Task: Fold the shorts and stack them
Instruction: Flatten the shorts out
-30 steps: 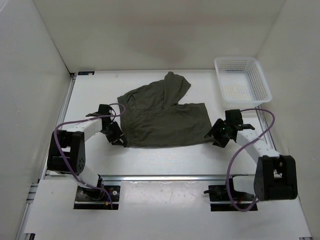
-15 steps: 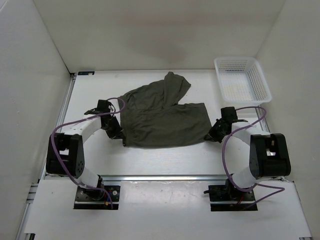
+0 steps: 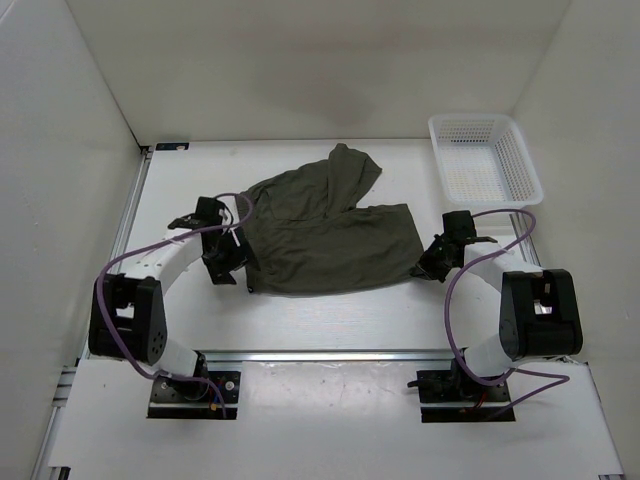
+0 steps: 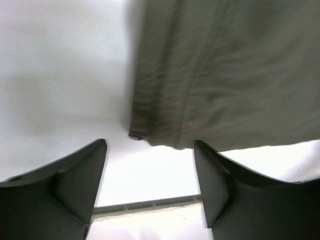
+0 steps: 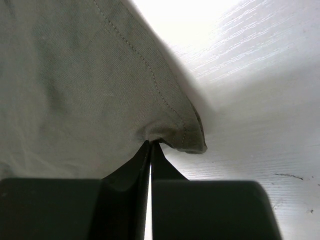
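Right end effector, as I see it, is pinched closed on the 4 o'clock corner of the shorts, which lie spread mid-worktop, while my left end effector gapes open at their 8 o'clock corner.

White table — shorts, mesh basket
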You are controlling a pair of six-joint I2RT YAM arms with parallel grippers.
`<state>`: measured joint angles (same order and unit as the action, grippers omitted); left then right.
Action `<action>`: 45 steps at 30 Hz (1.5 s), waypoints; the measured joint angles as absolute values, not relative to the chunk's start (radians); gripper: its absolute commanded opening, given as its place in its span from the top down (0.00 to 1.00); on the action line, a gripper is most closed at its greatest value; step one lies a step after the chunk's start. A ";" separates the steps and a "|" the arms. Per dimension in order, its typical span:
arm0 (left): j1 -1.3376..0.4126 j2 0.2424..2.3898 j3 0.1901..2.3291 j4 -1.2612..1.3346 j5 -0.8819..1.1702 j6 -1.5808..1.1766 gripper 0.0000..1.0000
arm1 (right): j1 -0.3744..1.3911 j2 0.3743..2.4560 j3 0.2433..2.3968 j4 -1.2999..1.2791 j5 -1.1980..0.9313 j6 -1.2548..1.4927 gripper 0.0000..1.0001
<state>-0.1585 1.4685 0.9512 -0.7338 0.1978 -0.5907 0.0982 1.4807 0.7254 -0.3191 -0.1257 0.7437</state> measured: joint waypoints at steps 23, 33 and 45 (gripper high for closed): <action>-0.205 1.659 1.056 -0.771 0.189 -0.548 0.90 | 0.098 1.428 0.732 -0.361 -0.126 0.711 1.00; -0.217 1.705 1.327 -0.930 0.113 -0.443 0.76 | 0.098 1.412 0.782 -0.389 -0.125 0.688 1.00; -0.269 1.898 1.385 -0.950 0.117 -0.394 0.29 | 0.098 1.412 0.782 -0.394 -0.114 0.677 1.00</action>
<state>-0.2691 1.8980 1.3849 -0.9504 0.1165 -0.3939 0.0982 1.4124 0.7822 -0.3943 -0.1143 0.6773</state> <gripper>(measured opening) 0.602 0.004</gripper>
